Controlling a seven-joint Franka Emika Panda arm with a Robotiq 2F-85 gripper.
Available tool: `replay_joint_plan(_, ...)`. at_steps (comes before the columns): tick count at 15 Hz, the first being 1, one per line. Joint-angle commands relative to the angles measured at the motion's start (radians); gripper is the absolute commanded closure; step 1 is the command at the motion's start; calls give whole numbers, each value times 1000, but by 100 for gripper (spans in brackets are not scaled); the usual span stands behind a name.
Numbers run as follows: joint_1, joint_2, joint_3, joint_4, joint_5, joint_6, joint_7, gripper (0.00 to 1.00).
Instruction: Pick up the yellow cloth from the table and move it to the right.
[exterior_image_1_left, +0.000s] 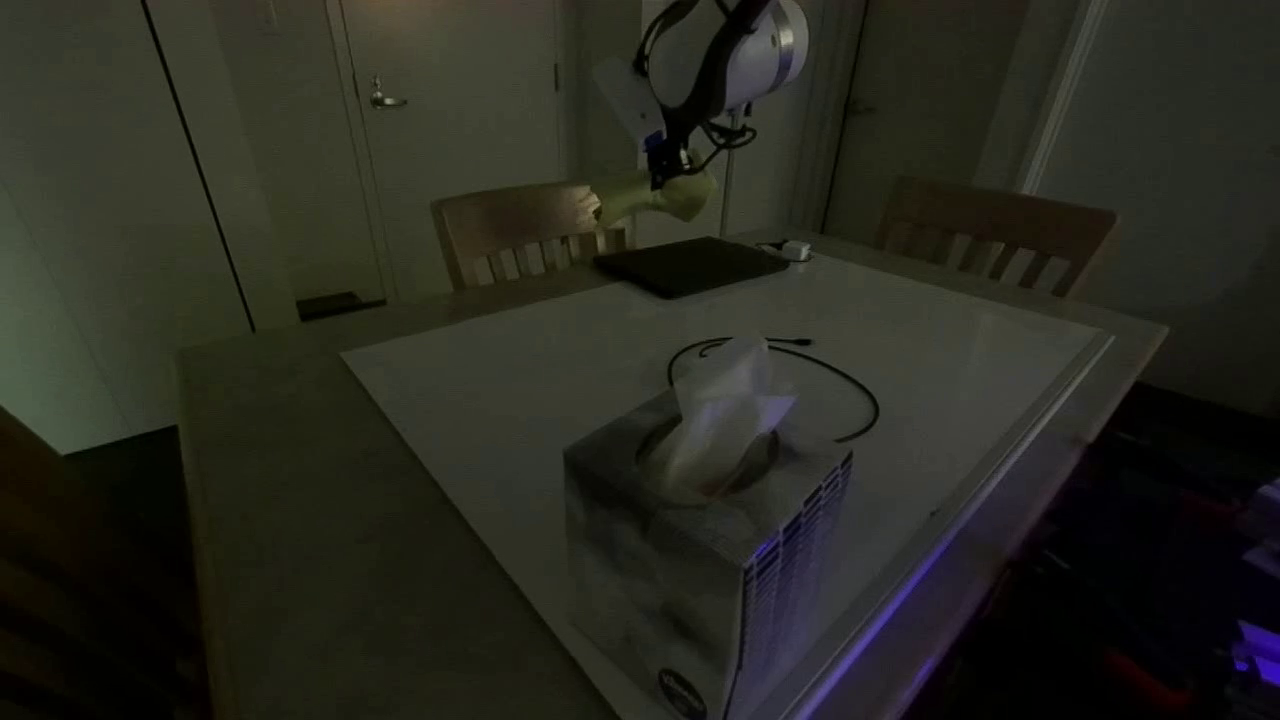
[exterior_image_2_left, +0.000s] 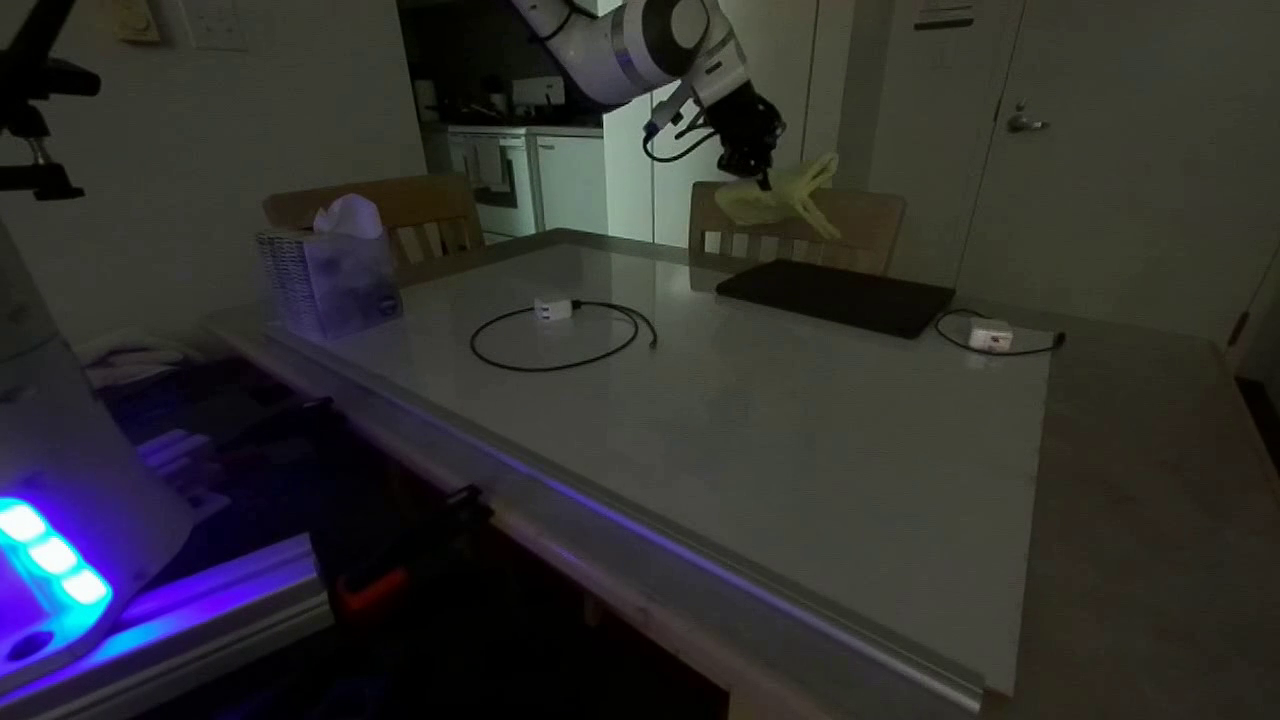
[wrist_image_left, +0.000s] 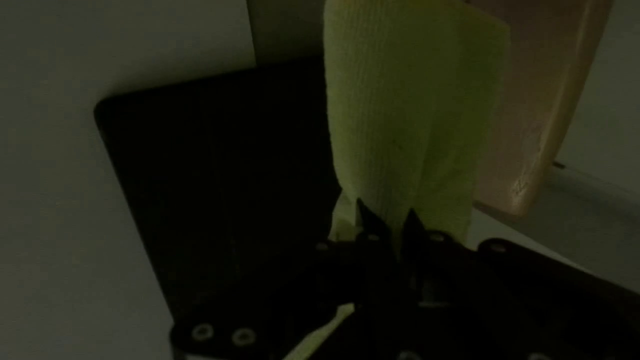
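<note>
The yellow cloth is a pale yellow-green, crumpled soft piece held in the air; it shows in both exterior views (exterior_image_1_left: 688, 196) (exterior_image_2_left: 762, 203) and fills the upper middle of the wrist view (wrist_image_left: 400, 110). My gripper (exterior_image_1_left: 668, 180) (exterior_image_2_left: 762, 182) is shut on the cloth, which sticks out on both sides of the fingers. In the wrist view the dark fingertips (wrist_image_left: 385, 206) stand close together with cloth between them. The gripper is above the far edge of the white-topped table (exterior_image_1_left: 500, 400) (exterior_image_2_left: 800, 480). The cloth does not touch the table.
A flat black pad (exterior_image_1_left: 690, 266) (exterior_image_2_left: 840, 298) (wrist_image_left: 215, 175) lies below and beside the cloth. A wooden chair (exterior_image_1_left: 515, 215) (exterior_image_2_left: 870, 215) (wrist_image_left: 530, 100) stands behind it. The tissue box (exterior_image_1_left: 650, 570) (exterior_image_2_left: 345, 285), a black cable (exterior_image_1_left: 870, 400) (exterior_image_2_left: 560, 368) and a white adapter (exterior_image_1_left: 796, 250) (exterior_image_2_left: 990, 335) are on the table.
</note>
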Motion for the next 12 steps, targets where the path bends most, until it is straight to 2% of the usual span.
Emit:
replay_joint_plan(1,-14,-8,7,-4,-43,2,44,90)
replay_joint_plan(2,-10,-8,2,-6,-43,2,54,90)
replay_joint_plan(3,8,-1,-16,-4,-51,-3,72,97)
replay_joint_plan(4,46,19,-71,8,-66,-25,132,97)
replay_joint_plan(6,116,48,-180,19,-101,-79,308,97)
replay_joint_plan(9,175,67,-278,13,-163,-162,518,97)
replay_joint_plan(12,214,72,-338,2,-229,-266,715,97)
